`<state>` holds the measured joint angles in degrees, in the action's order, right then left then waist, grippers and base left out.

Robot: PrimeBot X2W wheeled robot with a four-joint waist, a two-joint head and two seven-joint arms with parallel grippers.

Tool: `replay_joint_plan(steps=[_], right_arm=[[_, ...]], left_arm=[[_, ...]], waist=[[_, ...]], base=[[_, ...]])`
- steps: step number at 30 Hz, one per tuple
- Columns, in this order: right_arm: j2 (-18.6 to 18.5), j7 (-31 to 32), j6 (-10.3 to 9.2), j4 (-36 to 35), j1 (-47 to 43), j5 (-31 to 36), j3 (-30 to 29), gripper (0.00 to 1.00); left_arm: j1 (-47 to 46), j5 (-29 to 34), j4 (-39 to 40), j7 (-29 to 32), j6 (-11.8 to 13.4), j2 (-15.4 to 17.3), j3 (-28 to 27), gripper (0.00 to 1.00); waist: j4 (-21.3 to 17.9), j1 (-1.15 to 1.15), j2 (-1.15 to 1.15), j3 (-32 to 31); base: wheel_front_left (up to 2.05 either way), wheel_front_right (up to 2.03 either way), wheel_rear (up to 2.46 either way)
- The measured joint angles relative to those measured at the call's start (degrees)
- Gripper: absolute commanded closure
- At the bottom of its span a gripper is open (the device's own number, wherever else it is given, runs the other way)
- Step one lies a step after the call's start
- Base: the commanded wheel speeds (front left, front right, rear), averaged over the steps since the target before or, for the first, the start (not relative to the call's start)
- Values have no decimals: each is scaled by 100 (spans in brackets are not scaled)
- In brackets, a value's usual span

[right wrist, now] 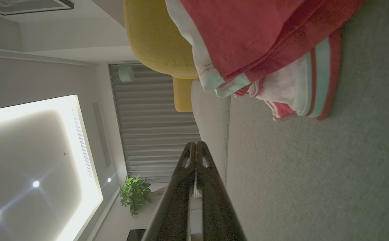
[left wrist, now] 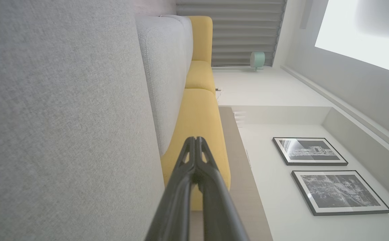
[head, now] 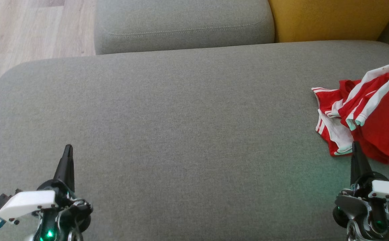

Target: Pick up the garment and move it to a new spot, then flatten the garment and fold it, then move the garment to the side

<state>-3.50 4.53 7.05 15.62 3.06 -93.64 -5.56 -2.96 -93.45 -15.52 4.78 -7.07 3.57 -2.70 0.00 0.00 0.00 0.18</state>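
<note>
Spreading across most of the head view, the grey sofa seat (head: 181,117) carries the crumpled red-and-white garment (head: 378,117) at its right edge. The right gripper (head: 355,144), fingers pressed together and holding nothing, points at the garment's near hem, just beside it. The left gripper (head: 68,148), likewise closed and empty, hovers well apart at the lower left.

1 garment (head: 378,113) at the right end of the 1 grey seat cushion (head: 181,117). 2 grippers at its near edge: left gripper (head: 68,148), right gripper (head: 355,144). 2 framed pictures (left wrist: 309,151). 1 potted plant (right wrist: 134,194).
</note>
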Motion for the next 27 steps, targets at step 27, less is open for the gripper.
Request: replay_joint_plan(steps=[27], right_arm=[[4,23,0,2,0,2,-47,100]], left_arm=[[0,1,0,52,0,-23,-29,100]], waist=[[0,0,0,0]], base=[[0,0,0]])
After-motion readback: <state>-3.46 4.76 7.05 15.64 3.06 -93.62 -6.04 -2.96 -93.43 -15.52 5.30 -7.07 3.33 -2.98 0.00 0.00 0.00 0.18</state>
